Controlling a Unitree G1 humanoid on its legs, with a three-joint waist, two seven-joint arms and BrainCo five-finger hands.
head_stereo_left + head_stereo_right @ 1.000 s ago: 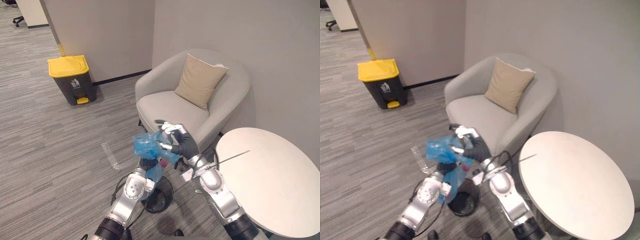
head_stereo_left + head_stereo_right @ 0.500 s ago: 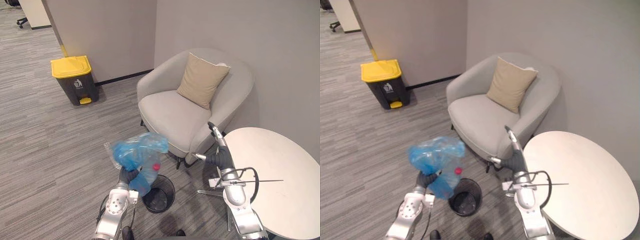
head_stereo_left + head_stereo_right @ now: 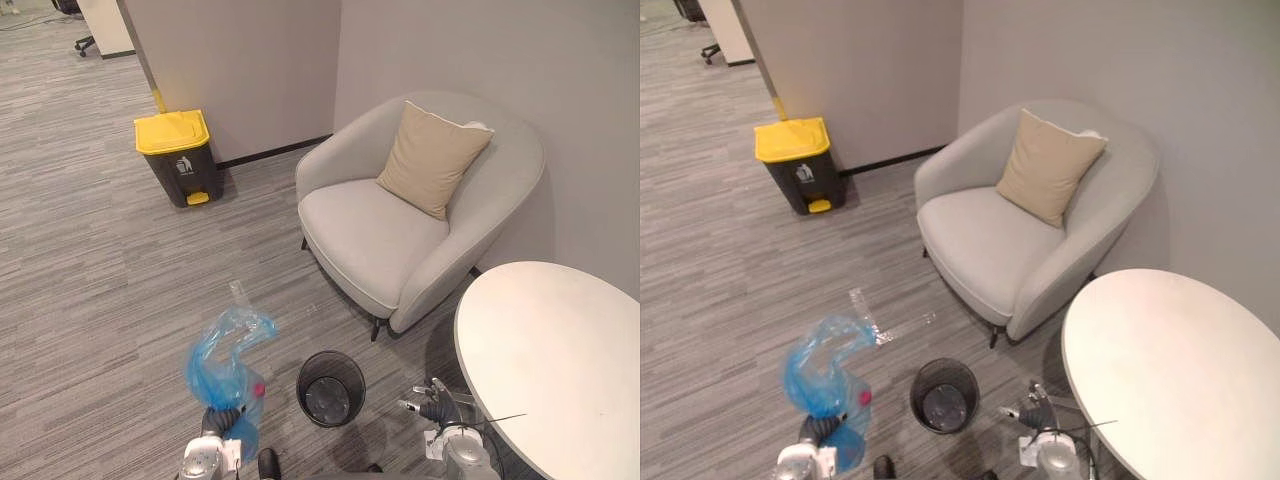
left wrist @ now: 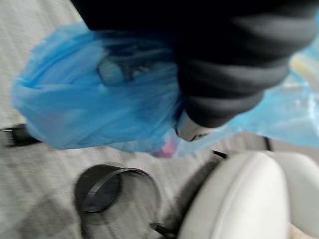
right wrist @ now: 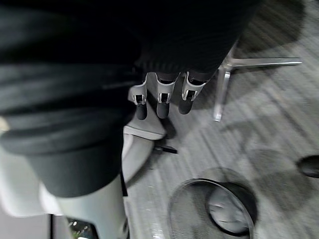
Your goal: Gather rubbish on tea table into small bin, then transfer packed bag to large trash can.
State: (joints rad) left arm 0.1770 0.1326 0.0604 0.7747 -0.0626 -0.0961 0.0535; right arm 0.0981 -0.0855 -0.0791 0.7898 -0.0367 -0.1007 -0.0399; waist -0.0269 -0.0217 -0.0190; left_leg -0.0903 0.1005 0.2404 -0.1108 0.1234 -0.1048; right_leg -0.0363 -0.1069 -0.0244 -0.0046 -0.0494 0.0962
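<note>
Your left hand (image 3: 222, 420) grips the blue bag (image 3: 218, 365) just beside the small bin (image 3: 331, 354); right hand (image 3: 432, 405) hangs loose-fingered near the surface (image 3: 560, 360).

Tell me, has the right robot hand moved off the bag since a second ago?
Yes. The right robot hand has left the bag and pulled back right, from over the bin to beside the table.
</note>
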